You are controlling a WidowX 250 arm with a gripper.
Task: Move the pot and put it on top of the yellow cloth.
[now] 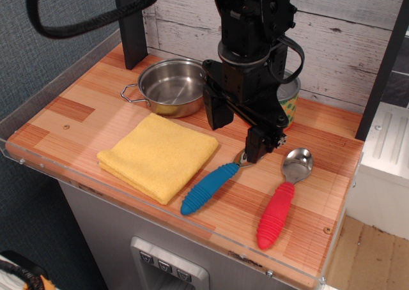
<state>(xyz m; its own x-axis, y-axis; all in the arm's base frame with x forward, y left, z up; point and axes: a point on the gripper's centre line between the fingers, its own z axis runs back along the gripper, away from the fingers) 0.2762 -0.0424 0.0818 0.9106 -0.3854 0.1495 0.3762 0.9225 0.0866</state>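
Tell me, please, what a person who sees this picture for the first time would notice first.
Most likely the black gripper, which hangs over the middle of the wooden table and hides part of the scene. Next come the bright colours: the yellow cloth at front left, then the blue-handled utensil and the red-handled spoon to its right. The shiny pot sits empty behind the cloth, at the back.

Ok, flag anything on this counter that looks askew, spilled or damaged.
Nothing stands out. The pot sits upright and empty behind the yellow cloth, which lies flat and folded. The blue-handled utensil and red-handled spoon lie side by side. No spills show.
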